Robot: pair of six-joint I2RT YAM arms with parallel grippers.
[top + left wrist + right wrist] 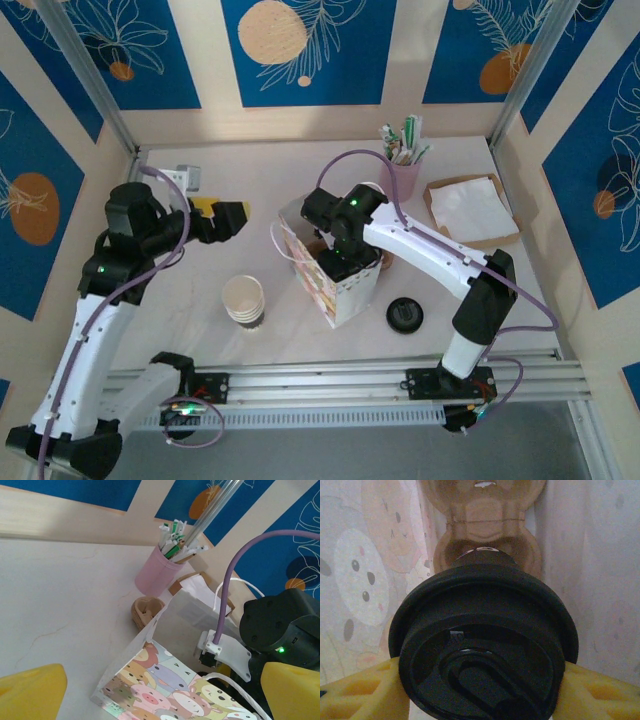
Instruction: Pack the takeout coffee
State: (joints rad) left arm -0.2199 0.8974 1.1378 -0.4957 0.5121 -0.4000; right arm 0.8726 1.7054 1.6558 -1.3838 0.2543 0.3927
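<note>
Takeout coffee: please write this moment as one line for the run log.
right gripper: shut on takeout coffee, inside cartoon-print paper bag | left gripper: open, holding nothing, left of bag | coffee: not yet released

Bag [350, 296]: I see coffee [485, 640] in it.
Cups [244, 300]: left of bag.
Lid [405, 314]: right of bag.
Straws [403, 150]: behind it.
</note>
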